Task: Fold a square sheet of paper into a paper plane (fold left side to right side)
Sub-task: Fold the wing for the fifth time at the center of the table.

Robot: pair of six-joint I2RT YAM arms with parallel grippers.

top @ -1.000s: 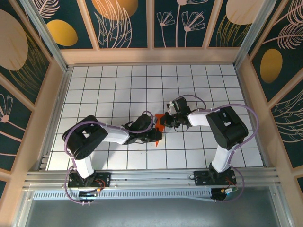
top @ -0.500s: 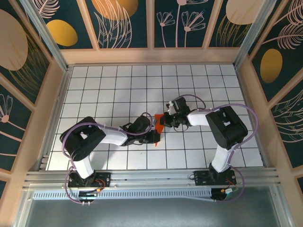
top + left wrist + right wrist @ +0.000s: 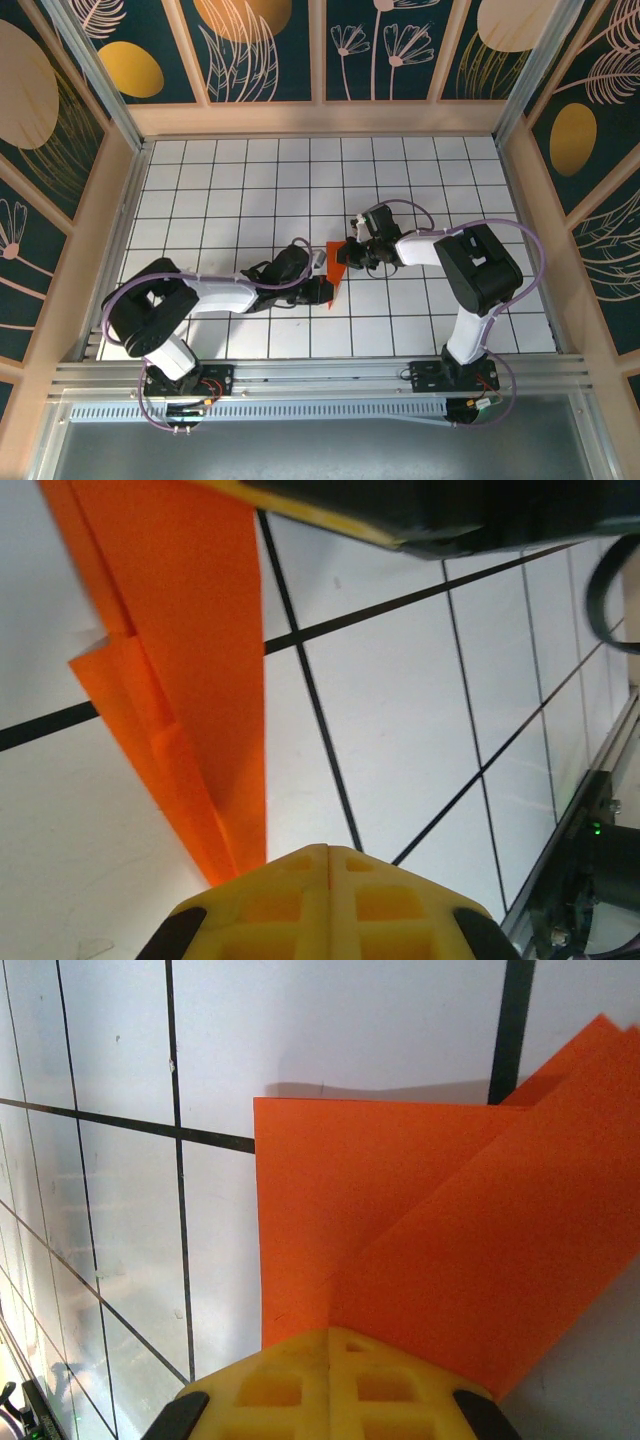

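top external: the orange paper (image 3: 337,263), folded into a narrow creased wedge, lies flat on the white gridded table (image 3: 220,180), just near-side and a little right of the table's middle. its broad end points toward the far side of the table and its tip toward the near edge. left gripper (image 3: 323,289) is low over the table just left of its middle, fingertips at the paper's narrow near tip. right gripper (image 3: 352,256) comes in from the table's right half and sits on the paper's broad end. left wrist view: the yellow fingers (image 3: 280,900) are closed flush, only a thin seam between them, with no paper seen in the seam. the paper's point (image 3: 190,640) runs down to their left side. cannot tell whether the tip is pinned under them or merely touching. stacked creased layers show along the paper's left edge, and black grid lines (image 3: 310,690) run beside it. right wrist view: the yellow fingers (image 3: 390,1385) are likewise pressed together with nothing between them, resting over the paper's edge (image 3: 420,1240). two layers are visible here, a flap with a square corner and a second layer overlapping it on a diagonal. the paper lies flat on the table.
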